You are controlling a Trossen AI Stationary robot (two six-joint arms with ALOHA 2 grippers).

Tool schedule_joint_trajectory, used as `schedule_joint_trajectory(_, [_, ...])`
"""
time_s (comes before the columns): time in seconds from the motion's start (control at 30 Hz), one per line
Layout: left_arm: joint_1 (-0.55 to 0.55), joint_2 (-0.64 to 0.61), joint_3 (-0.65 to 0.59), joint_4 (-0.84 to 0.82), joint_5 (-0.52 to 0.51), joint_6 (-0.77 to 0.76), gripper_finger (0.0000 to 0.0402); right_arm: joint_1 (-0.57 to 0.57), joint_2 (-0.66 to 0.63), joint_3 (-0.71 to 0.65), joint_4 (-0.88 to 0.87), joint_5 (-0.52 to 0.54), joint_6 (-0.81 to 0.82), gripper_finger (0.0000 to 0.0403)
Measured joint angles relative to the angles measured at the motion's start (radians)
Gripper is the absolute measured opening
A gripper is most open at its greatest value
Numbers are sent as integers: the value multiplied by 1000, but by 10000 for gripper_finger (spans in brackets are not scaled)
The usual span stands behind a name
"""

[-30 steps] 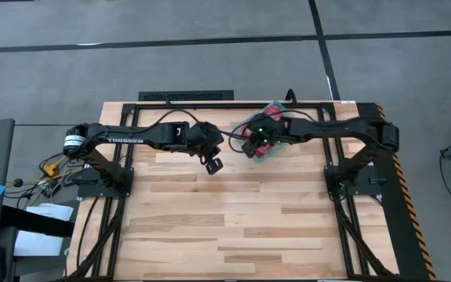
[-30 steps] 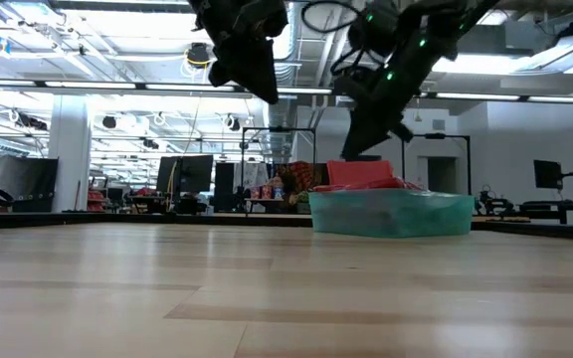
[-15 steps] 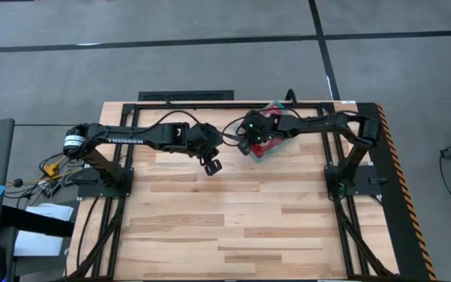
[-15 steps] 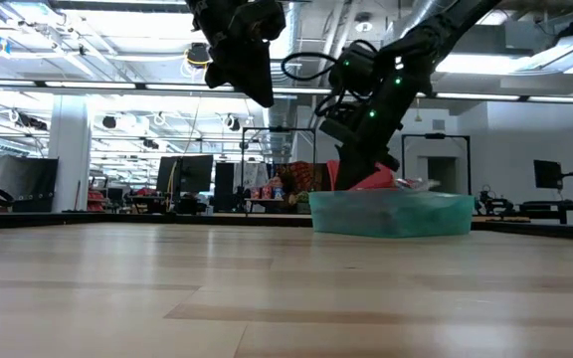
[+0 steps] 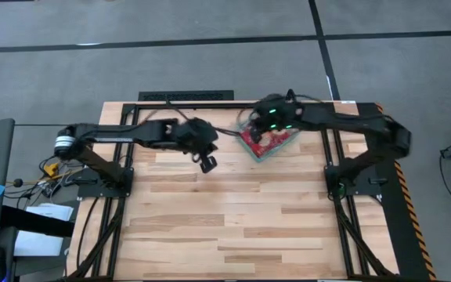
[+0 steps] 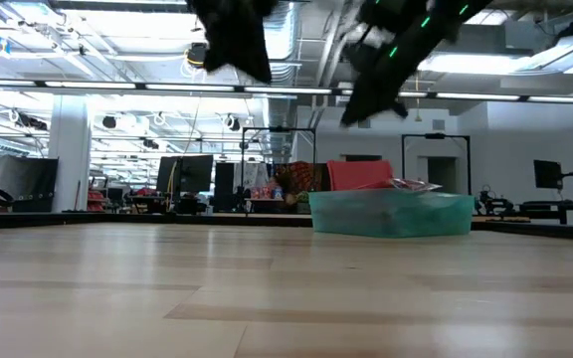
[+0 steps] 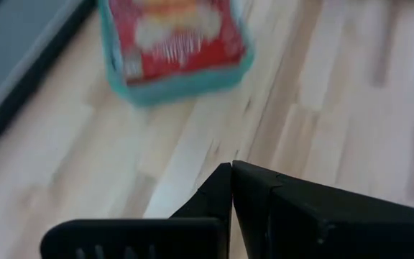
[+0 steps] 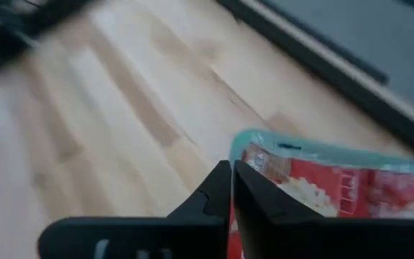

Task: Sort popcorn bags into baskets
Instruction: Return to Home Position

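Several popcorn bags (image 5: 268,142) lie piled in the teal basket (image 6: 391,215), near the far edge of the bench (image 5: 233,215), right of its middle; none shows outside. Sorting looks finished, so the step is going home: each arm should fold back without catching the basket. The right gripper (image 8: 232,167) hangs above it, jaws together; the left gripper (image 7: 231,167), also closed, hovers beside. Only the arms crowd each other.

The setting is an open-plan laboratory hall: exposed ceiling ducts (image 6: 311,40), strip lights (image 6: 117,87), desk monitors (image 6: 172,174), grey concrete floor (image 5: 210,70) around the wooden workbench (image 5: 233,227).
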Motion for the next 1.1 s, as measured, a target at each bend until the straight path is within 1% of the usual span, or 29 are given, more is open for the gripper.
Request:
schedule_joint_trajectory(0.07, [0, -72, -1, 32, -1, 52, 0, 0, -103, 1, -11, -56, -63, 48])
schedule_joint_trajectory(0.13, [1, -153, -25, 93, -16, 123, 0, 10, -214, 1, -59, -96, -144, 49])
schedule_joint_trajectory(0.2, [13, -256, -105, 195, -16, 166, 0, 31, -317, -3, -84, -109, -192, 48])
schedule_joint_trajectory(0.23, [23, -308, -161, 264, 3, 174, 0, 43, -372, -20, -82, -111, -197, 48])
schedule_joint_trajectory(0.27, [36, -363, -229, 344, 45, 175, 0, 54, -423, -44, -61, -116, -197, 48])
schedule_joint_trajectory(0.37, [74, -519, -461, 548, 204, 125, 0, 92, -581, -158, 72, -118, -194, 47])
schedule_joint_trajectory(0.4, [82, -563, -536, 616, 238, 91, 0, 104, -634, -209, 121, -116, -178, 47])
schedule_joint_trajectory(0.5, [87, -660, -727, 748, 251, -29, 0, 124, -773, -357, 219, -115, -109, 47])
schedule_joint_trajectory(0.57, [88, -707, -822, 810, 242, -67, 0, 129, -865, -447, 236, -101, -63, 47])
schedule_joint_trajectory(0.63, [88, -738, -889, 856, 225, -86, 0, 136, -954, -524, 242, -67, -24, 47])
schedule_joint_trajectory(0.7, [88, -768, -945, 853, 212, -96, 0, 141, -1040, -597, 239, -42, 10, 47])
schedule_joint_trajectory(0.8, [88, -783, -996, 874, 208, -124, 0, 140, -1166, -692, 238, -33, 62, 47])
schedule_joint_trajectory(1.0, [88, -775, -1058, 882, 220, -158, 0, 140, -1375, -853, 214, -30, 164, 47])
schedule_joint_trajectory(1.07, [88, -774, -1077, 883, 220, -164, 0, 140, -1417, -906, 213, -29, 196, 47])
schedule_joint_trajectory(1.1, [88, -774, -1089, 896, 220, -165, 0, 140, -1414, -923, 225, -29, 210, 47])
